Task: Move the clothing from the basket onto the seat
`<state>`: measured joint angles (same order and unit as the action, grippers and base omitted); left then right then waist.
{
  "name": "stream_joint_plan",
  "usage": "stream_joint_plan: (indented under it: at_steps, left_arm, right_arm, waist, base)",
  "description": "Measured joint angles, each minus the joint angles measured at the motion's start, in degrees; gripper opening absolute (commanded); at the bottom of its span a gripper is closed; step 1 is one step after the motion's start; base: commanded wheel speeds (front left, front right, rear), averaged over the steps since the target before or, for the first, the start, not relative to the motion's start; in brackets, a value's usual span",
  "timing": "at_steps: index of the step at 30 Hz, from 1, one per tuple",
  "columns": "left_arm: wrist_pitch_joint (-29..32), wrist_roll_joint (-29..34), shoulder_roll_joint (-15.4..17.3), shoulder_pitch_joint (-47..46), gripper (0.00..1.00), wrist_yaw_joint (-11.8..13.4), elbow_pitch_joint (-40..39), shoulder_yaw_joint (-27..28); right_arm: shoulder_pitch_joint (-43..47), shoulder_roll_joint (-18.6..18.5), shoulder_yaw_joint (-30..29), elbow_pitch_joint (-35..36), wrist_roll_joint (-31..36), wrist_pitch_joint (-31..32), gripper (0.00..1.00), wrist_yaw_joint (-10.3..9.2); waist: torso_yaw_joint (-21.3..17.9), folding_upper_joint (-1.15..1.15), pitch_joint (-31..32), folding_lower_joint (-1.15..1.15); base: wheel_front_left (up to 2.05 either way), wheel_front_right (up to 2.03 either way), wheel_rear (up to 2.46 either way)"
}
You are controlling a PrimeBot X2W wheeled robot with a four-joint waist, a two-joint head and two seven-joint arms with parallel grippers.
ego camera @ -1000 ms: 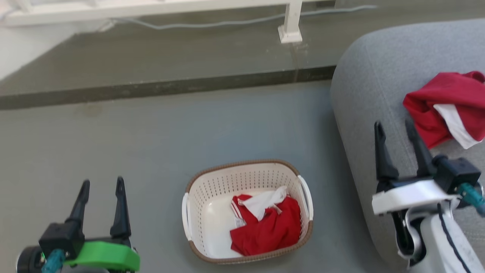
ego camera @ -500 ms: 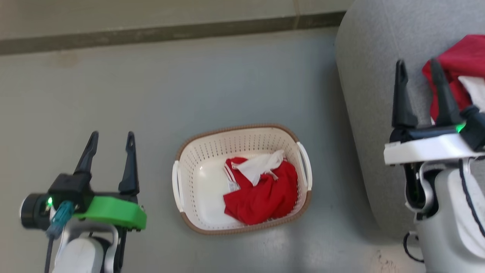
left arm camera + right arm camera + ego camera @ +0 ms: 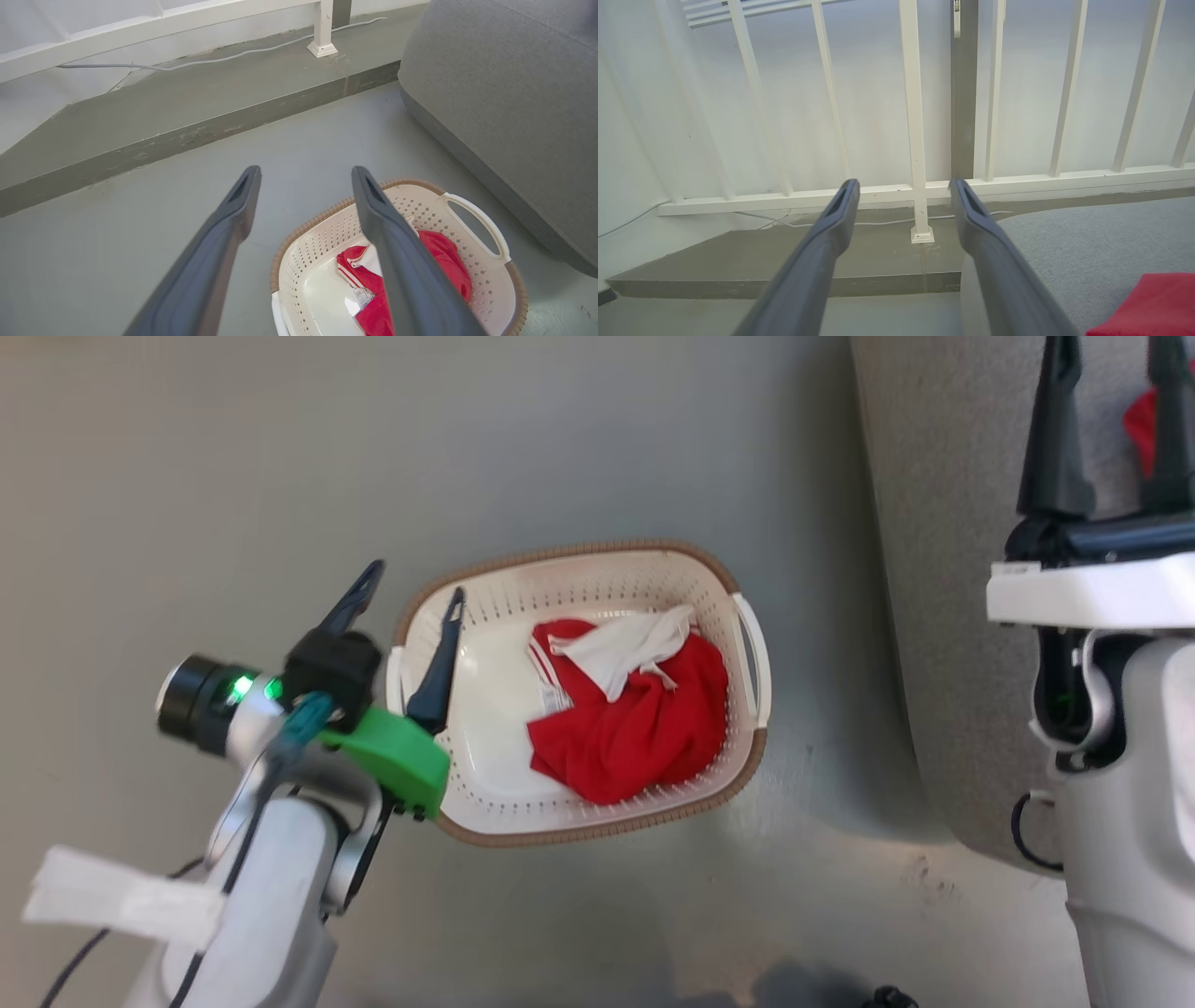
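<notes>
The cream perforated basket stands on the grey floor, with red and white clothing bunched in its right half. My left gripper is open at the basket's left end, one finger over the rim and the other outside it. From the left wrist, the gripper points past the basket and the clothing. My right gripper is open over the grey seat, where another red piece of clothing lies. From the right wrist, the gripper holds nothing above the seat.
A raised concrete step runs behind the basket, carrying a white railing post and a pale cable. The seat rises close to the basket's right side. White railing bars stand ahead of the right wrist.
The head camera has tilted down, so the whole picture shifted. My left gripper has swung right to the basket's left rim. Both grippers remain open.
</notes>
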<state>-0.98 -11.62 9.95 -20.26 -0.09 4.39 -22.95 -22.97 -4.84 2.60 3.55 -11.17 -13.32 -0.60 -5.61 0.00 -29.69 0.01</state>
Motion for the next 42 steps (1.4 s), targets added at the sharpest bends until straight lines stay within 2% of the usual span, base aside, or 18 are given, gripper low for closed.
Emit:
stream_joint_plan:
  at_steps: [9,15,24,32,42]
  left_arm:
    - [4.3,4.8,-1.6,-8.8,1.0,-4.0,8.4,-6.5]
    - [5.6,6.5,-2.8,-12.5,1.0,-5.4,13.6,-10.4]
    - [6.6,7.1,-3.9,-15.6,1.0,-6.8,20.5,-15.4]
    - [6.8,6.5,-5.2,-17.4,1.0,-7.0,25.2,-20.1]
    - [7.0,4.3,-5.4,-20.2,1.0,-7.0,31.4,-25.8]
  right_arm:
    - [-7.5,-0.2,0.0,1.6,0.0,-0.2,1.0,0.01]
    - [-11.0,-0.2,0.0,1.7,0.0,-0.3,1.0,0.01]
    - [-14.7,0.1,0.1,1.1,0.0,-0.8,1.0,0.01]
    - [-16.0,0.5,1.0,-0.3,-0.2,-0.9,1.0,0.0]
    - [-18.2,1.1,2.8,-0.3,-0.5,-1.3,1.0,0.0]
  waist:
    - [-1.1,0.0,-8.2,0.0]
    - [-2.4,0.0,-12.4,0.0]
    - [-4.9,0.0,-17.3,-0.01]
    - [-7.0,0.0,-20.4,-0.01]
    - [-9.7,0.0,-23.0,-0.01]
  base:
    - [0.0,0.0,0.0]
    - [0.0,0.0,0.0]
    - [0.0,0.0,0.0]
    - [0.0,0.0,0.0]
    - [0.0,0.0,0.0]
